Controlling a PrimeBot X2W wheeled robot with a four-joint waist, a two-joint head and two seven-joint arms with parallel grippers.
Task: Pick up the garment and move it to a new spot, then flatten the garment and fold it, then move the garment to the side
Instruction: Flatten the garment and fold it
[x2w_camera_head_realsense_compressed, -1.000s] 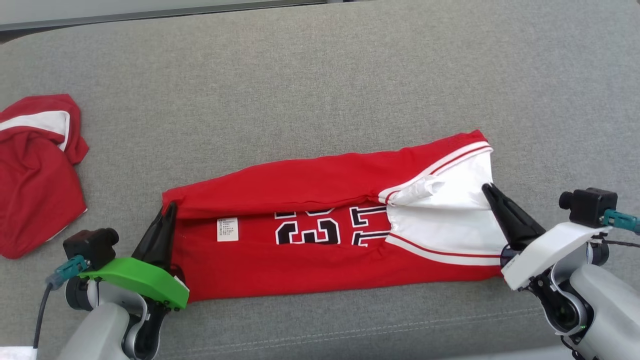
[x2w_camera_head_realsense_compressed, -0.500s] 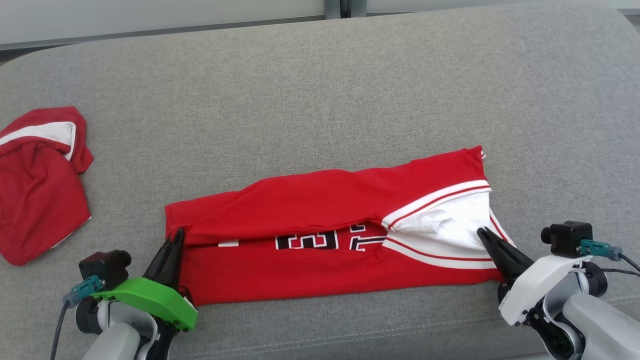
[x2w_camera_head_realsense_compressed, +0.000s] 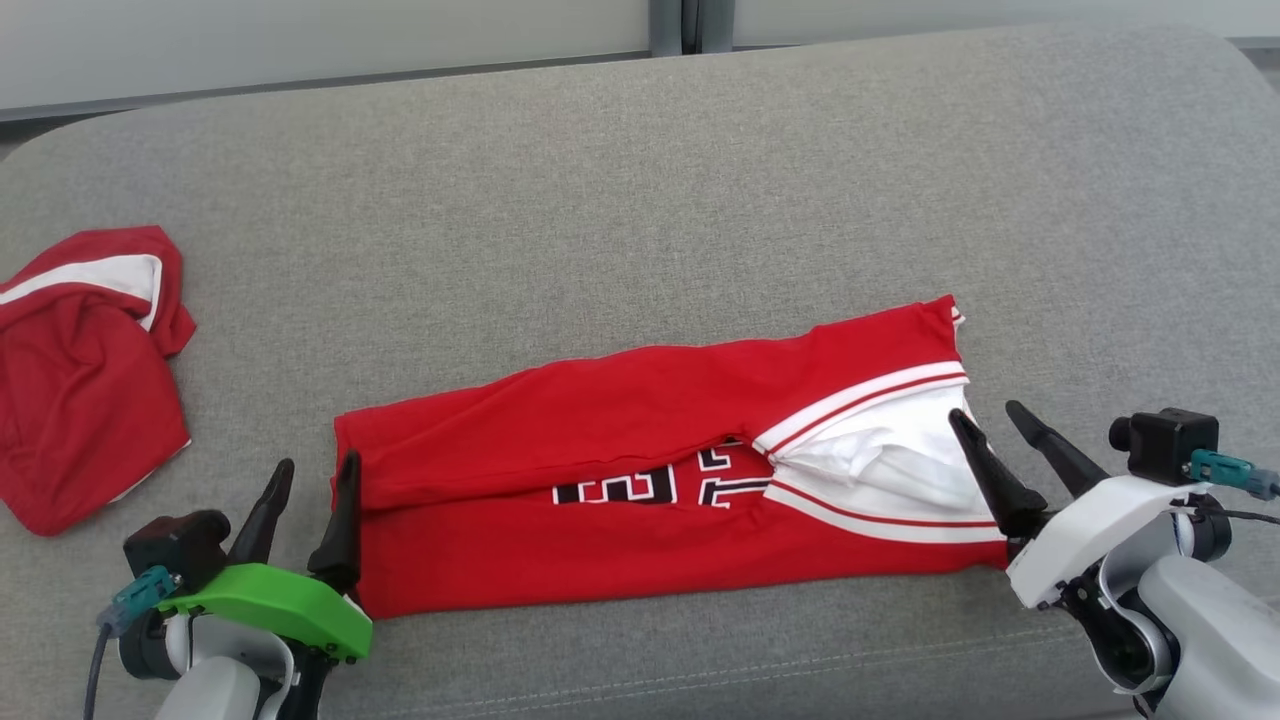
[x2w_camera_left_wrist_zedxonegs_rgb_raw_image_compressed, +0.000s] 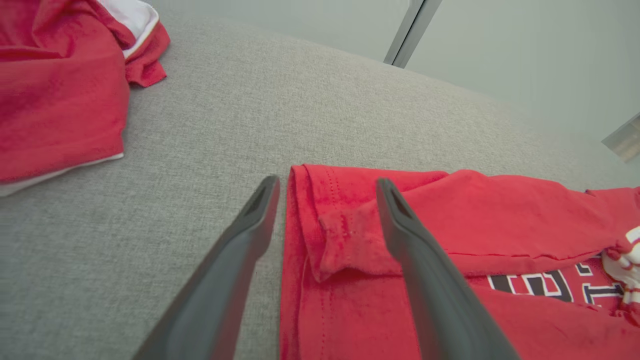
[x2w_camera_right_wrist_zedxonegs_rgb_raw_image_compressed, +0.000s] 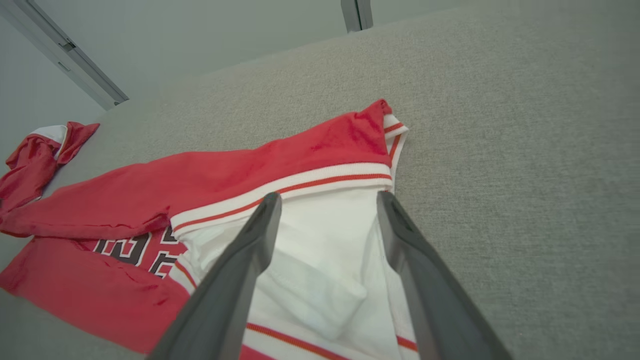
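Observation:
The garment (x2w_camera_head_realsense_compressed: 600, 420) is a red jersey with black numbers and a white, red-striped end. It lies folded lengthwise on the grey cushion (x2w_camera_head_realsense_compressed: 640, 180). My left gripper (x2w_camera_head_realsense_compressed: 317, 460) stands open at its left end. In the left wrist view that gripper (x2w_camera_left_wrist_zedxonegs_rgb_raw_image_compressed: 327, 180) has the hem of the garment (x2w_camera_left_wrist_zedxonegs_rgb_raw_image_compressed: 500, 210) lying loose between its fingers. My right gripper (x2w_camera_head_realsense_compressed: 984, 410) is open at the white right end. In the right wrist view that gripper (x2w_camera_right_wrist_zedxonegs_rgb_raw_image_compressed: 328, 195) hovers over the white cloth of the garment (x2w_camera_right_wrist_zedxonegs_rgb_raw_image_compressed: 200, 180), gripping nothing.
A second red and white piece of clothing (x2w_camera_head_realsense_compressed: 80, 400) lies crumpled at the far left of the cushion, also seen as a red heap (x2w_camera_left_wrist_zedxonegs_rgb_raw_image_compressed: 55, 95) in the left wrist view. The cushion's front seam (x2w_camera_head_realsense_compressed: 700, 670) runs close before my grippers. A pale wall (x2w_camera_head_realsense_compressed: 300, 40) stands behind.
Both grippers have gone from shut to open and let go of the garment's ends. The top flap now lies settled over the lower half. The camera has shifted slightly.

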